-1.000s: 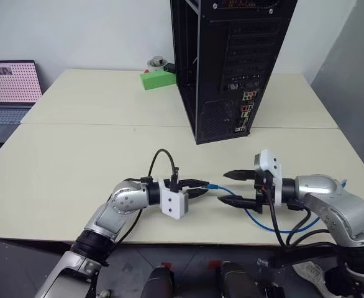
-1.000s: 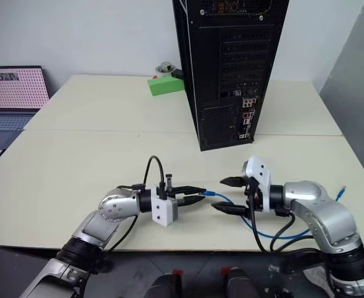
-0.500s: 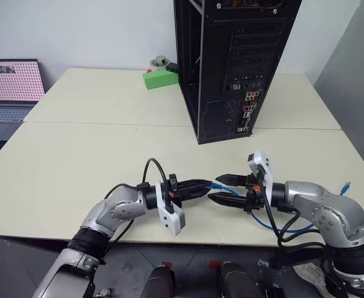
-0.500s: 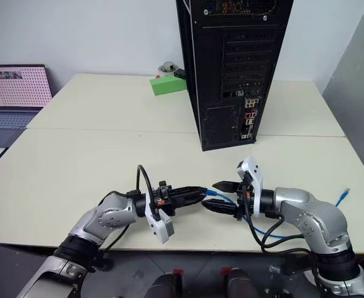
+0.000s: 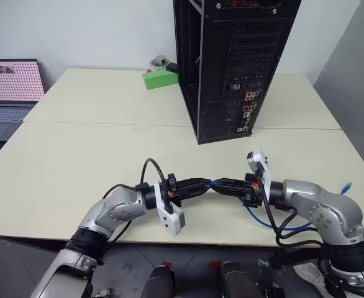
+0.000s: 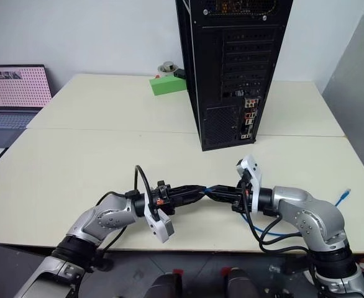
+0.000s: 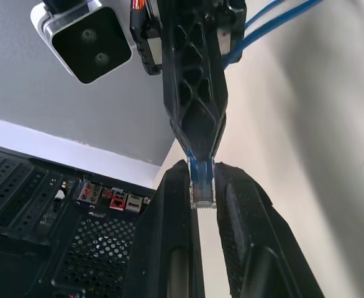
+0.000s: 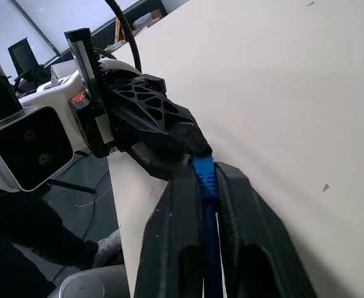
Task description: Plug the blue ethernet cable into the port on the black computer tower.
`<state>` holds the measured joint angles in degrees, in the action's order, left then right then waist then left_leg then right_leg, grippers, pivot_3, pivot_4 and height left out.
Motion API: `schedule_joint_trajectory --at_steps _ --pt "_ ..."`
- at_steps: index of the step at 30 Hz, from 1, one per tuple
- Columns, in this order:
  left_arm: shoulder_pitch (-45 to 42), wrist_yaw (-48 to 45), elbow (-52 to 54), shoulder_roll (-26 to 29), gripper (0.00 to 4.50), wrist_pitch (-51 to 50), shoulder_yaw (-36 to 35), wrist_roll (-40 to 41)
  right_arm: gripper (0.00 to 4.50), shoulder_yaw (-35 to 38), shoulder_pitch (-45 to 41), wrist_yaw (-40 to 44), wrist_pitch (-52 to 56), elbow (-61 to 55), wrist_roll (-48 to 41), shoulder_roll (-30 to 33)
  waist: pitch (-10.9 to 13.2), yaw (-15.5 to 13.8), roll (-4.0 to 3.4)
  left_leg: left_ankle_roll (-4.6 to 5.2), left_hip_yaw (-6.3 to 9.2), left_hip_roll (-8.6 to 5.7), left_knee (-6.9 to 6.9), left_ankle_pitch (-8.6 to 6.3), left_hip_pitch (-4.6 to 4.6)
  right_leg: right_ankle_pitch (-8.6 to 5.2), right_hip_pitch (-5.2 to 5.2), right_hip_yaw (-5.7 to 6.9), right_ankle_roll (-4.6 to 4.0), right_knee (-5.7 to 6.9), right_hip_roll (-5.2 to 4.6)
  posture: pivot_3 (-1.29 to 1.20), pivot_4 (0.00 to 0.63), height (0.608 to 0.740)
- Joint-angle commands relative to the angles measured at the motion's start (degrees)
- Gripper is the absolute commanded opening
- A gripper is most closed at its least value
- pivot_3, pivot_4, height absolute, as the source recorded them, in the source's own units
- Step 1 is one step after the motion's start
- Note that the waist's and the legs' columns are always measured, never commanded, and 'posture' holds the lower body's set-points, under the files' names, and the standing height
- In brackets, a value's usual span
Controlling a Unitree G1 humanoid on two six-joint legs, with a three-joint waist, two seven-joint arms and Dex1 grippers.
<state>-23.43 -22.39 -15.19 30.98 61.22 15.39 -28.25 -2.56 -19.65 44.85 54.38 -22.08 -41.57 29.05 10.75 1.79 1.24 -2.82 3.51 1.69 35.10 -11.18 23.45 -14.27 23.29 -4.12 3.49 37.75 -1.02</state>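
Observation:
The blue ethernet cable (image 5: 213,183) is held just above the table's front edge between my two grippers, which meet tip to tip. My left gripper (image 5: 205,184) is shut on its clear plug (image 7: 200,192). My right gripper (image 5: 221,185) is shut on the blue boot (image 8: 204,174) right behind that plug. The rest of the cord (image 5: 275,227) loops down to the right, and its other end (image 5: 346,185) lies near the table's right edge. The black computer tower (image 5: 232,56) stands upright at the back centre. The port lies within its rear connector cluster (image 5: 248,107), well beyond both grippers.
A green block (image 5: 157,79) with a round grey thing behind it sits left of the tower. An open laptop (image 5: 9,84) stands at the far left. Bare table (image 5: 95,149) stretches between the grippers and the tower. A grey wall (image 5: 356,74) rises on the right.
My right gripper came in a little towards the left one and closed on the cable behind the plug. My left wrist rolled while keeping its grip on the plug.

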Motion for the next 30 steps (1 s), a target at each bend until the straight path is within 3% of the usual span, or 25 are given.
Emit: schedule_joint_trajectory --at_steps 1,5,6,11,17,19,23,30 --pt "0.1 0.5 2.4 0.1 0.27 0.0 0.8 1.4 0.03 0.6 -1.5 0.2 0.1 -0.3 -1.6 -0.2 0.0 0.0 0.0 0.0 0.0 0.0 0.0 0.0 0.0 0.0 0.0 0.0 0.0 0.0 0.0 0.0 0.15 0.74" --pt "0.7 -1.7 2.1 0.7 0.27 -1.6 2.6 4.9 0.03 0.5 -1.9 0.7 0.8 -0.1 -2.0 0.3 0.0 0.0 0.0 0.0 0.0 0.0 0.0 0.0 0.0 0.0 0.0 0.0 0.0 0.0 0.0 0.0 0.15 0.74" --pt "0.8 -2.2 2.1 0.8 0.97 -2.0 2.8 5.8 0.03 0.5 -2.0 0.8 1.0 0.0 -2.1 0.4 0.0 0.0 0.0 0.0 0.0 0.0 0.0 0.0 0.0 0.0 0.0 0.0 0.0 0.0 0.0 0.0 0.15 0.74" --pt "1.6 -5.6 2.3 1.6 1.77 -6.5 3.5 11.7 0.03 0.7 -2.2 1.4 0.9 0.1 -1.6 1.5 0.0 0.0 0.0 0.0 0.0 0.0 0.0 0.0 0.0 0.0 0.0 0.0 0.0 0.0 0.0 0.0 0.15 0.74" --pt "5.6 -14.3 7.5 0.5 2.91 -26.6 3.3 24.2 0.03 3.2 -1.6 -2.2 -1.7 0.0 0.9 2.0 0.0 0.1 0.0 0.0 0.01 0.0 0.0 0.0 0.0 -0.01 0.01 0.01 -0.01 0.01 0.0 0.0 0.15 0.74" --pt "8.2 -16.0 12.9 -0.8 3.32 -37.5 3.1 29.2 0.03 4.4 -1.4 -4.6 -3.3 -0.3 2.2 1.7 0.0 0.1 0.0 0.0 0.01 0.0 0.0 0.0 0.01 -0.01 0.01 0.01 -0.01 0.01 0.0 0.0 0.15 0.74" --pt "9.8 -14.0 21.9 -4.9 3.36 -57.0 1.9 33.1 0.03 6.4 -2.9 -13.3 -8.0 -0.1 7.6 -1.2 0.0 0.1 0.0 0.0 0.02 0.0 0.0 0.0 0.02 -0.01 0.01 0.01 -0.01 0.01 0.0 0.0 0.15 0.74" --pt "2.1 -4.3 26.5 -16.3 3.36 -80.0 0.6 32.6 0.03 7.9 -7.1 -31.7 -16.5 3.9 20.7 -8.6 0.0 0.1 0.0 0.0 0.07 0.0 0.02 0.0 0.02 -0.01 0.01 0.02 0.0 0.01 0.06 0.0 0.15 0.74"
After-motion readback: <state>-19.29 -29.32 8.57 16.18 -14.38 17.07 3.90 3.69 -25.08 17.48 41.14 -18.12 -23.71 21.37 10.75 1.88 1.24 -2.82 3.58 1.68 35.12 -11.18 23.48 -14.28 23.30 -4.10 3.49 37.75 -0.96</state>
